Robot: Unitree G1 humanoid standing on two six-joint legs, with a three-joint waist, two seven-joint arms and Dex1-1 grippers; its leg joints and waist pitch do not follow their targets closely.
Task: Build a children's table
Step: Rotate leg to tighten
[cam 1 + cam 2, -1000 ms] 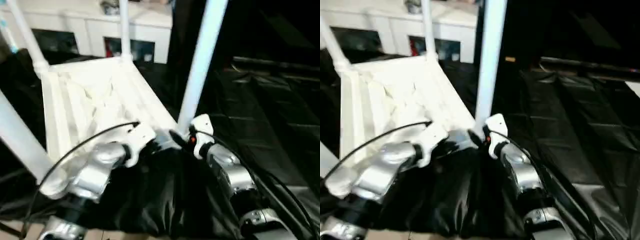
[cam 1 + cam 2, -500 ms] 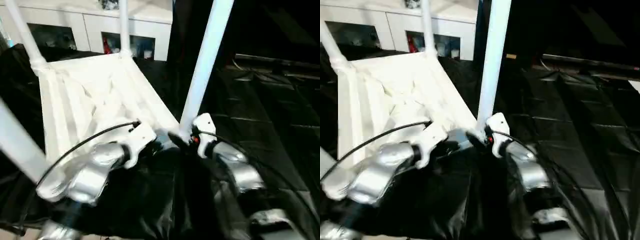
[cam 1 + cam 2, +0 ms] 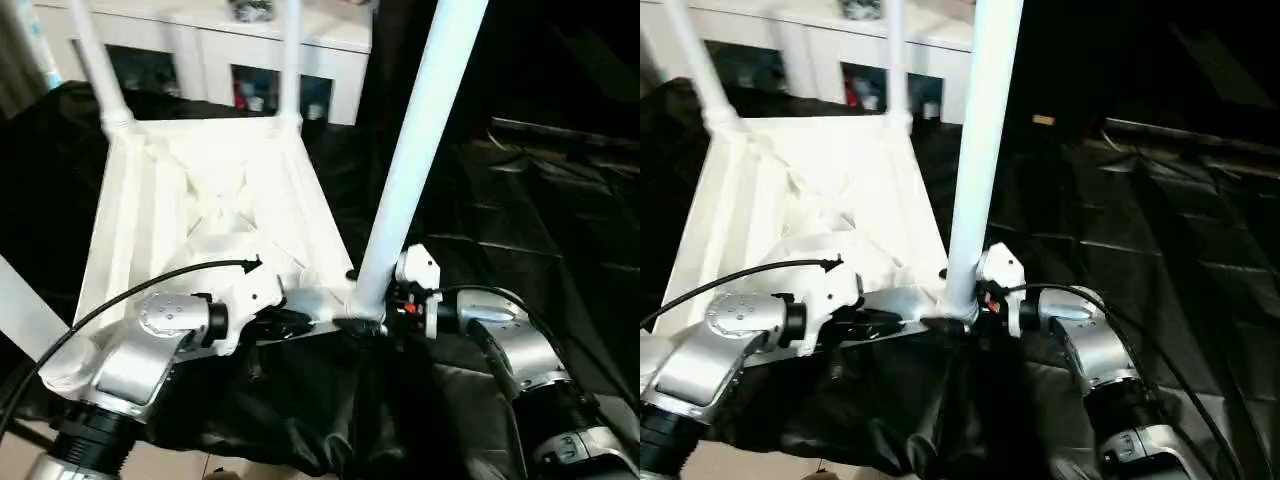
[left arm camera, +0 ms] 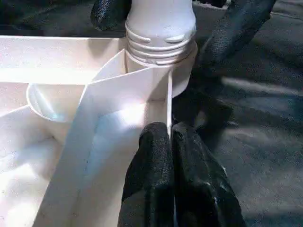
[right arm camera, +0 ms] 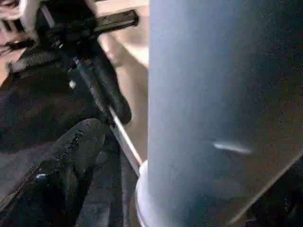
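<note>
The white tabletop [image 3: 200, 200] lies upside down, ribbed underside up, on a black sheet. Three legs stand in its far and near-left sockets [image 3: 95, 60]. A fourth leg [image 3: 420, 150] rises from the near right corner socket [image 4: 161, 52], its threads partly showing. My right gripper [image 3: 372, 305] is shut on that leg just above the socket, one finger [image 4: 236, 33] on each side. My left gripper [image 3: 300, 322] is shut on the tabletop's thin rim wall [image 4: 168, 101] right beside the same corner, its fingertips [image 4: 156, 151] pinched together on it.
A white cabinet [image 3: 200, 45] with glass doors stands behind the tabletop. The black sheet [image 3: 540, 200] spreads to the right with folds and a ridge. The left forearm's cable [image 3: 150, 290] arcs over the tabletop's near edge.
The head camera has shifted, so the whole scene sits lower and further right. My right wrist has turned at the leg's right side. The left gripper keeps its hold on the rim.
</note>
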